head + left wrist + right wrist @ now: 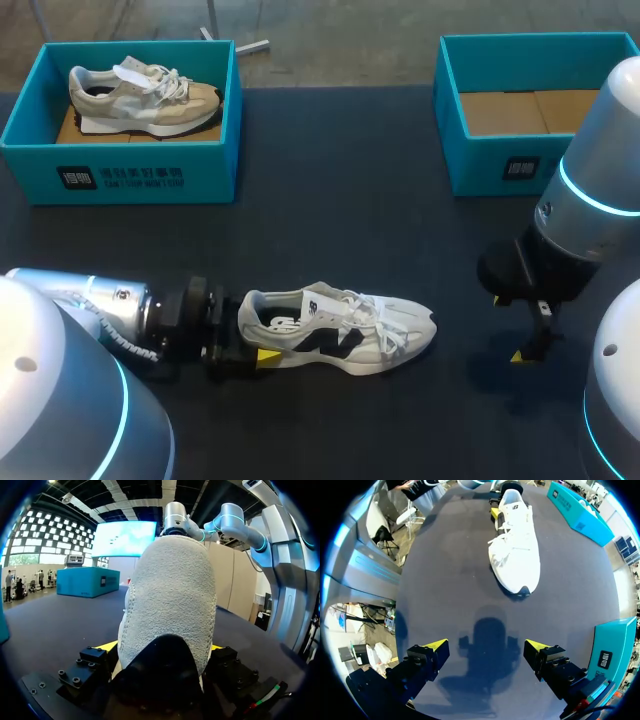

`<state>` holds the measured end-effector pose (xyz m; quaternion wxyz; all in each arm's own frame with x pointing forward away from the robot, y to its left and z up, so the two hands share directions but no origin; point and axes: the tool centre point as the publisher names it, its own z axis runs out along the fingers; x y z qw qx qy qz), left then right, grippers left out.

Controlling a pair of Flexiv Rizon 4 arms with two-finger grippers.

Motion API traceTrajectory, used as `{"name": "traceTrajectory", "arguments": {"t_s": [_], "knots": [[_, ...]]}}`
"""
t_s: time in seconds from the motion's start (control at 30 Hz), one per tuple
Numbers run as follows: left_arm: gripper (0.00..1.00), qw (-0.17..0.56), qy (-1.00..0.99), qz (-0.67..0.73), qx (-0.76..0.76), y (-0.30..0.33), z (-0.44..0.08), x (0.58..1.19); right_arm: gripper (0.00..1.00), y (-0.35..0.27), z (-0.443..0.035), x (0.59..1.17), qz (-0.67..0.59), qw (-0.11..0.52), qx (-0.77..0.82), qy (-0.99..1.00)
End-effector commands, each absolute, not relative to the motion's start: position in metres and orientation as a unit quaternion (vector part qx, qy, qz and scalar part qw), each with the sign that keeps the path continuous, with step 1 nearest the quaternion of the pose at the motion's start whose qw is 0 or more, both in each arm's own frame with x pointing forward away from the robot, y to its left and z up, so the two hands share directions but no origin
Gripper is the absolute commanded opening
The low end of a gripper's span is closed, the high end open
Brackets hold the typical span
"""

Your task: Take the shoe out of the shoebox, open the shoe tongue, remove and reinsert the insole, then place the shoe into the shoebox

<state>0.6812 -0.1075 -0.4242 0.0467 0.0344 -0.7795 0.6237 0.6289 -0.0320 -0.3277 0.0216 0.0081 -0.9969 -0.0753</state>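
Light: bright, even, from overhead.
Shadow: soft dark blot under the right claw (485, 646) on the tabletop (445, 580).

You're looking at a dark, matte worktop (330, 230) here, evenly lit, with soft shadows lying on its surface.

Dark table (340, 200). Well off to the side of the left jaws, a teal box (215, 160) holds a beige sneaker (140, 95).
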Motion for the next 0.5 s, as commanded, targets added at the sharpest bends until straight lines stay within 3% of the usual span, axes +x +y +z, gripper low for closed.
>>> {"name": "traceTrajectory", "arguments": {"t_s": [0.03,0.5], "knots": [[0.00,0.047,-0.781,0.622,0.031,-0.1072,-0.4264,0.6812,1.00,-0.0318,-0.3290,0.6279,-0.075,0.020,0.008,-0.997],[0.00,0.050,-0.782,0.621,0.028,-0.1071,-0.4263,0.6815,1.00,-0.0318,-0.3290,0.6279,-0.075,0.020,0.008,-0.997]]}}
